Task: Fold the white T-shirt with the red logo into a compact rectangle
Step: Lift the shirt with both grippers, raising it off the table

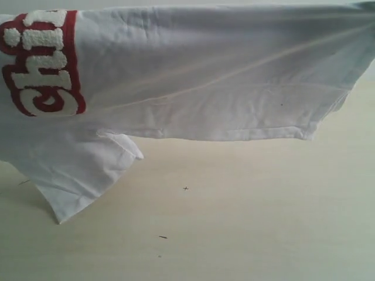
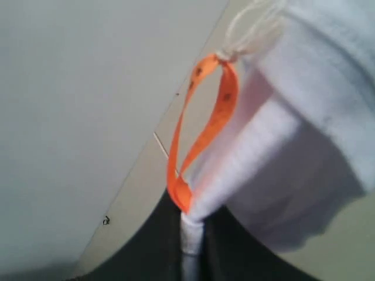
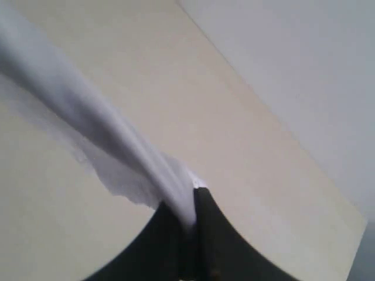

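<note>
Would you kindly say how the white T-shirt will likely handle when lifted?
Probably floppy: the white T-shirt hangs slack, and a sleeve droops toward the table. Likely light, since thin pinches by the left claw and right claw hold it.

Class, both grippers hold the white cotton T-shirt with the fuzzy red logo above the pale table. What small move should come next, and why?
Probably lower both arms together to lay it flat: the left gripper and right gripper are shut on the white T-shirt, which hangs stretched above the pale table, one sleeve dangling.
</note>
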